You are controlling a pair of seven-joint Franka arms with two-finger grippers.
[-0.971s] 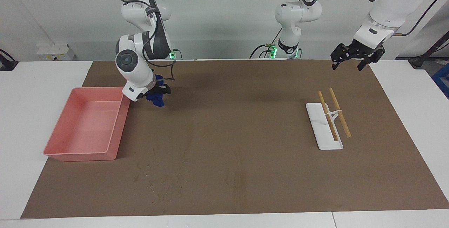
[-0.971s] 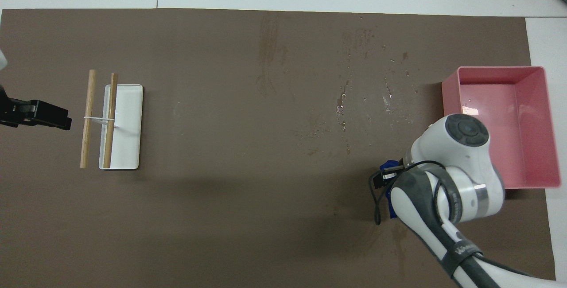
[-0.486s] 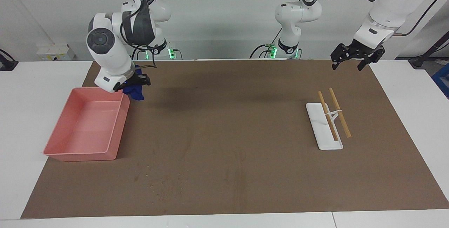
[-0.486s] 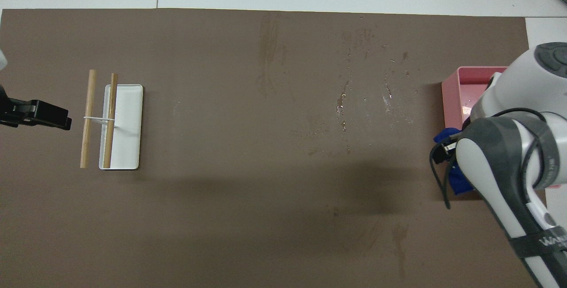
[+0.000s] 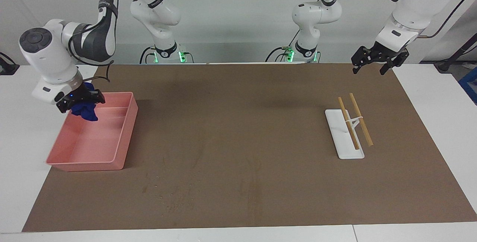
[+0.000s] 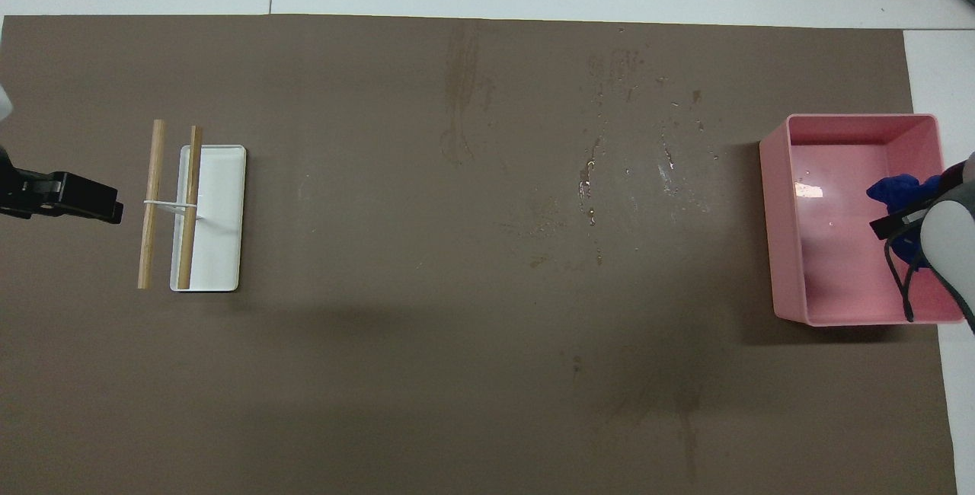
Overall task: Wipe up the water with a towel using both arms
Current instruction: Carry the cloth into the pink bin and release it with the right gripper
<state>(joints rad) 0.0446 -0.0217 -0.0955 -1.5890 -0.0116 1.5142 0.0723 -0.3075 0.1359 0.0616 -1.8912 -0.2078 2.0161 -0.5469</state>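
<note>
Brown matting (image 5: 238,182) covers the white table (image 5: 428,232), with scattered water drops (image 6: 624,167) on its part farther from the robots, toward the right arm's end. By the look of it the wiping is at a pause and the step in hand is carrying the towel (image 5: 85,111) to the pink bin (image 5: 111,137), perhaps to wring or drop it; the next move calls for lowering it into the bin, or bringing it to the drops, and the left arm has yet to join. Toward the left arm's end stands the white rack (image 5: 344,137) with two wooden rods. The right arm bends low over the bin, its wrist tilted down. The right gripper (image 5: 80,100) is clamped on the bunched towel, which hangs above the bin. The left gripper (image 5: 374,65) waits in the air over the mat's edge, fingers spread apart, holding nothing.
</note>
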